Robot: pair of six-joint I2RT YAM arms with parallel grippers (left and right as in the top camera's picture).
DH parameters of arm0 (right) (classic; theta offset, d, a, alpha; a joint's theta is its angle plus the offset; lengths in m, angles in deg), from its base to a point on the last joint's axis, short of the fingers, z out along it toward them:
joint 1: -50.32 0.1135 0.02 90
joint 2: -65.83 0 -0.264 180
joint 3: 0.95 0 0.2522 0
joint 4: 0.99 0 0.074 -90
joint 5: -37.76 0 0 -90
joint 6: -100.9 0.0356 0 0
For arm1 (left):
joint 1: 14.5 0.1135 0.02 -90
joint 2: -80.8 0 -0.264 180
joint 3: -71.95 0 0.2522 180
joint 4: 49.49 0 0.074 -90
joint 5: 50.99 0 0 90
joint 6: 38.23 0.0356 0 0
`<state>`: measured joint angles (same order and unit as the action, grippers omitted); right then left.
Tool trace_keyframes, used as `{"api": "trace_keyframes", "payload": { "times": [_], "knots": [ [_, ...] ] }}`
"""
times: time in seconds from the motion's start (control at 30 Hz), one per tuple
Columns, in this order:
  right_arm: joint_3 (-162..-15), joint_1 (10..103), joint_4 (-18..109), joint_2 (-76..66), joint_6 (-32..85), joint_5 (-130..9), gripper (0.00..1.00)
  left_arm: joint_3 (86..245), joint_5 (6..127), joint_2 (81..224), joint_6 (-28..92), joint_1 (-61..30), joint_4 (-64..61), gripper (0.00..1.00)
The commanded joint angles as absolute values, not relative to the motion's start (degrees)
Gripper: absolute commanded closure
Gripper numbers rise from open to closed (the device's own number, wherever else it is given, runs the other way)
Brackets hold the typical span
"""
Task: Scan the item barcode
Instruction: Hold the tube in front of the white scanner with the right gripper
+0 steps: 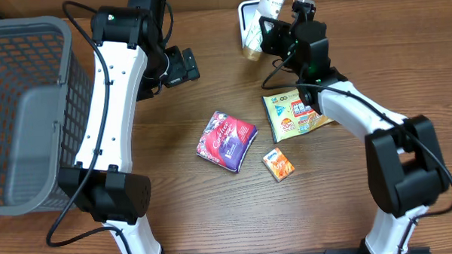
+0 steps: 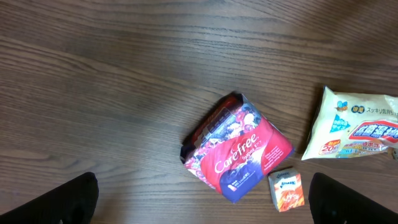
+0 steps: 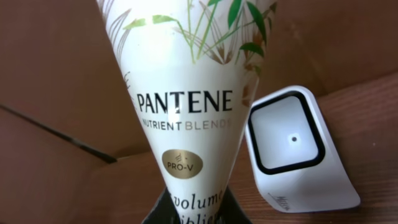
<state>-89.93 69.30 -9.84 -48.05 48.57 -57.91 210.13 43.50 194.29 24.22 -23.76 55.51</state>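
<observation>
Right pincer clamped on the Pantene tube, far side of the table.
It holds the tube tilted just beside the scanner, apparently to bring the barcode, unseen here, before its window; the left pincer hangs wide open and empty, out of the way to the left.

The tube reads "PANTENE NUTRIENT BLENDS" ("PRO-V" below it); the pink pack reads "Carefree".
</observation>
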Motion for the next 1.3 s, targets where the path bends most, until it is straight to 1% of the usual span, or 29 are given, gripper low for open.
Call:
{"api": "trace_keyframes", "payload": {
  "times": [0.0, 0.2, 0.4, 0.5, 0.77, 0.9, 1.13, 1.27],
  "knots": [
    [-95.48, 70.0, -9.45, -51.73, 54.75, -55.74, 0.96, 210.24, 43.93, 194.75, 23.23, -23.52, 55.47, 0.0],
    [-98.32, 70.46, -6.91, -54.15, 58.71, -58.72, 0.96, 210.24, 43.91, 194.75, 23.26, -23.52, 55.47, 0.0],
    [-98.47, 71.66, 3.82, -54.15, 60.68, -55.39, 0.96, 210.24, 43.91, 194.75, 23.26, -23.52, 55.47, 0.0],
    [-98.47, 71.7, 6.66, -54.15, 60.37, -55.29, 0.96, 210.24, 43.91, 194.75, 23.23, -23.52, 55.47, 0.0],
    [-98.47, 72.05, 6.53, -54.15, 60.48, -55.22, 0.96, 210.24, 43.91, 194.75, 23.26, -23.52, 55.47, 0.0],
    [-98.93, 71.46, 0.78, -54.13, 60.46, -55.2, 0.96, 210.24, 43.93, 194.75, 23.26, -23.52, 55.47, 0.0],
    [-104.51, 70.04, -0.05, -54.26, 60.57, -52.14, 0.96, 210.24, 43.93, 194.75, 23.26, -23.52, 55.47, 0.0],
    [-109.43, 70.2, -0.53, -56.6, 60.46, -51.26, 0.96, 210.24, 43.91, 194.75, 23.26, -23.52, 55.47, 0.0]
  ]
}}
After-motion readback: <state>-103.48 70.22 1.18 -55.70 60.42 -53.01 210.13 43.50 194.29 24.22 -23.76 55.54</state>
